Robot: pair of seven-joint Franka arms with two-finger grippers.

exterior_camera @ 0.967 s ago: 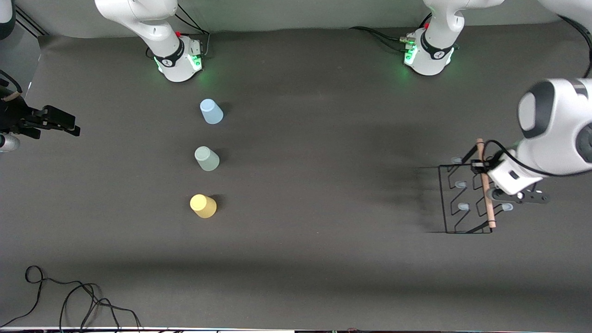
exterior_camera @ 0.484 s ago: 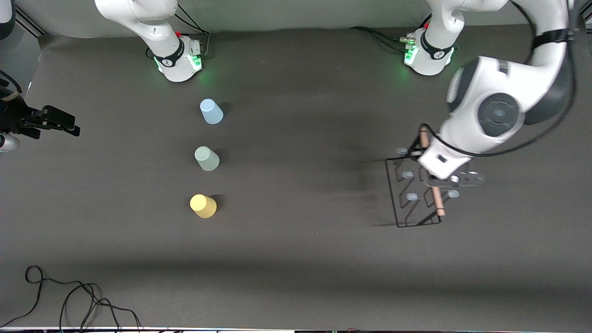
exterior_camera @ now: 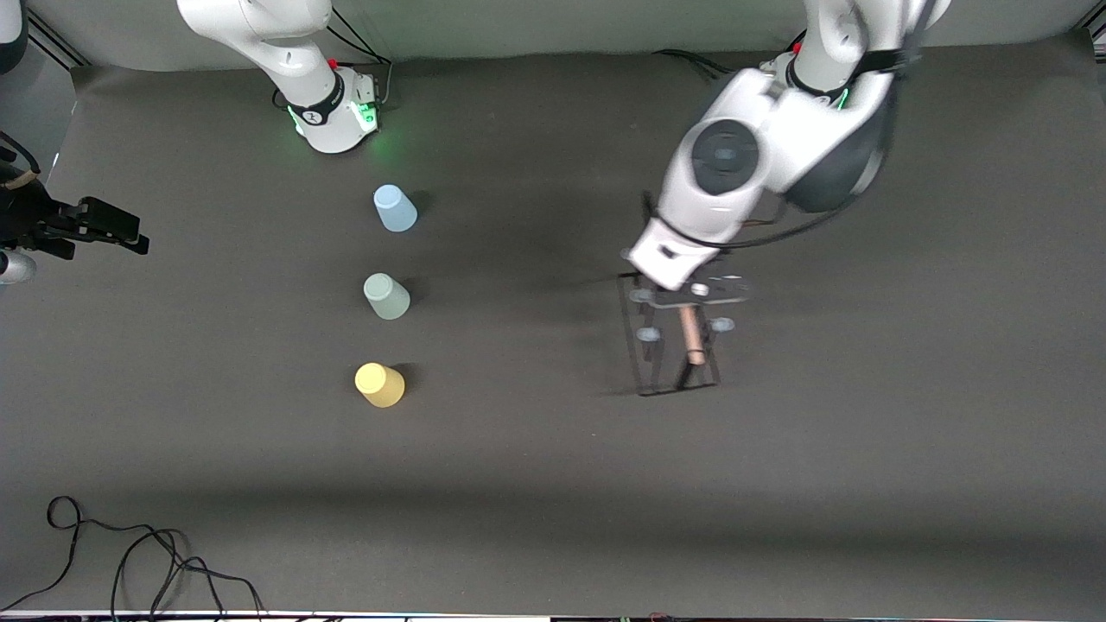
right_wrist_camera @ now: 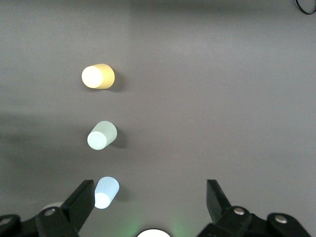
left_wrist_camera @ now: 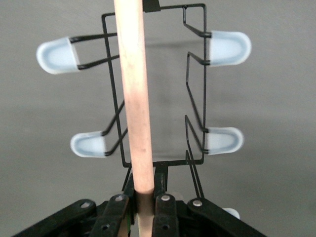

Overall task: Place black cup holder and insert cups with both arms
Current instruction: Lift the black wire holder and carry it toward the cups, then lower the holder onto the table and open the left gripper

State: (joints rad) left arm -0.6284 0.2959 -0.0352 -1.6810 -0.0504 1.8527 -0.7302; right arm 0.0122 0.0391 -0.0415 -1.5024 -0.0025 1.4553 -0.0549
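The left gripper (exterior_camera: 691, 298) is clamped on the wooden handle (left_wrist_camera: 134, 98) of the black rack (exterior_camera: 672, 345), carrying it over the middle of the table (exterior_camera: 553, 449), well apart from the cups. A wire frame like this looks light and stiff, so it should hang steady from one grip; the smooth round rod may let it swing or slip if pinched off-centre, and here the hold sits near one end of the rod, so some tilt seems likely. The pegs (left_wrist_camera: 224, 48) are capped in pale blue: four show plainly in the left wrist view and a fifth peeps out beside the fingers. There is one rack and three cups, standing upside down in a row toward the right arm's end: the blue cup (exterior_camera: 394, 208) farthest from the front camera, the grey-green cup (exterior_camera: 386, 296) in the middle, the yellow cup (exterior_camera: 378, 384) nearest. They look thin, light plastic, easy to crush or tip, best pinched gently across the side wall. The right gripper (right_wrist_camera: 148, 205) waits with jaws spread wide, high over the cups.
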